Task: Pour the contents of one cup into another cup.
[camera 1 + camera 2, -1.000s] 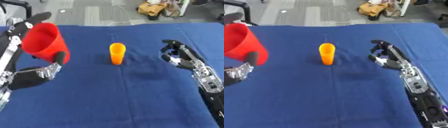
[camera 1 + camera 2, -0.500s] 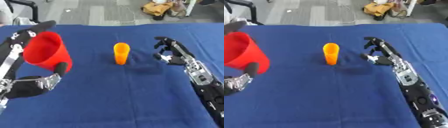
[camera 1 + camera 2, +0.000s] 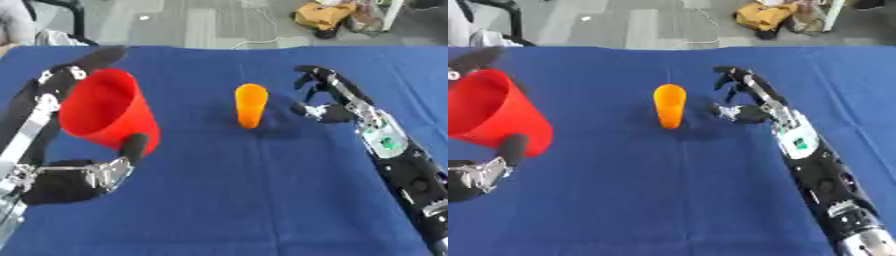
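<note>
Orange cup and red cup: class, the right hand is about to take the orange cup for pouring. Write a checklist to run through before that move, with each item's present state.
1. Orange cup stands upright on the blue table: ok.
2. Right hand open, beside the orange cup: ok.
3. Right hand touching the orange cup: not ok, a gap shows.
4. Red cup held by the left hand: ok.
5. Red cup's mouth facing up to receive: ok, though tilted.
6. Orange cup has contents: cannot tell.
</note>
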